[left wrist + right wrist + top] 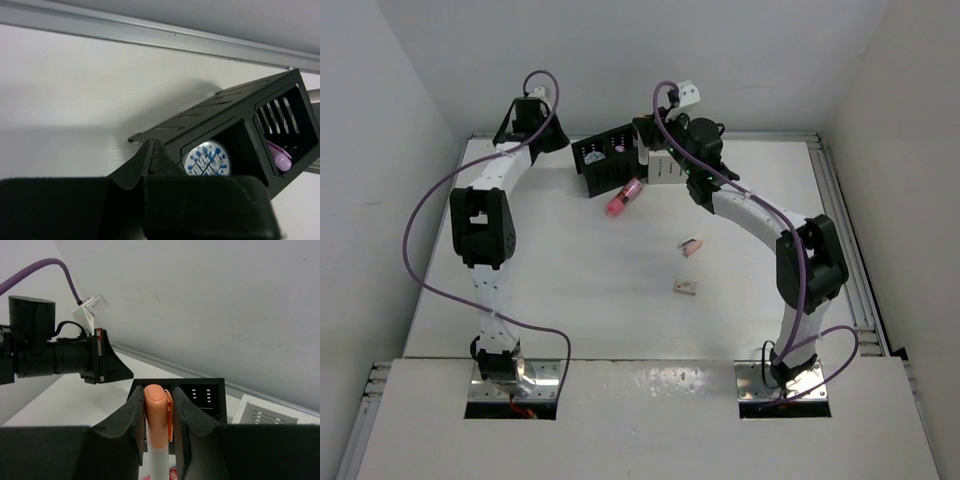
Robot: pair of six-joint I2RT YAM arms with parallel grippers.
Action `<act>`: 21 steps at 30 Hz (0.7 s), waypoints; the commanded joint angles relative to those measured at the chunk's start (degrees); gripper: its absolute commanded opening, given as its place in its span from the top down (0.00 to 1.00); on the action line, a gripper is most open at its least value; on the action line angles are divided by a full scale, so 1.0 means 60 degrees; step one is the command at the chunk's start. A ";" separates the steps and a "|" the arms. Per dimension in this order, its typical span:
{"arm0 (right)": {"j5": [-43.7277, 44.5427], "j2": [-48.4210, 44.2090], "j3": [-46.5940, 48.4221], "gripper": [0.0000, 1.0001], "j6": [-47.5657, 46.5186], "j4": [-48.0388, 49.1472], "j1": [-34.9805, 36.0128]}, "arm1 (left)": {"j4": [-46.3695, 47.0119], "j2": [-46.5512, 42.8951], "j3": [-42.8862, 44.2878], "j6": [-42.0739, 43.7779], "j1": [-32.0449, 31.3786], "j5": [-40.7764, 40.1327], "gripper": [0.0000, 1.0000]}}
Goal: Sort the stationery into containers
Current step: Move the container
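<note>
We record: left fingers pressed shut, holding nothing, just beside the black organizer; blue-white tape roll in one compartment, lilac-pink stick in the other. Right fingers, narrowly parted, clamp an orange-capped white pen near that organizer, white organizer alongside. Hot-pink tube, first eraser and second eraser lie loose on the counter
</note>
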 commanded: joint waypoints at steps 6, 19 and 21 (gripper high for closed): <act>0.0209 0.0424 0.0714 1.00 0.0867 0.1151 -0.0335 | 0.0974 0.0792 0.0807 -0.0071 -0.0107 0.0622 1.00; 0.0165 0.0733 0.0656 1.00 0.0882 0.1606 -0.0555 | 0.1474 -0.1458 -0.1239 -0.0439 0.0260 -0.1147 1.00; 0.0165 0.0733 0.0612 1.00 0.0838 0.1664 -0.0555 | 0.1239 -0.1768 -0.1548 -0.0233 0.0128 -0.1311 1.00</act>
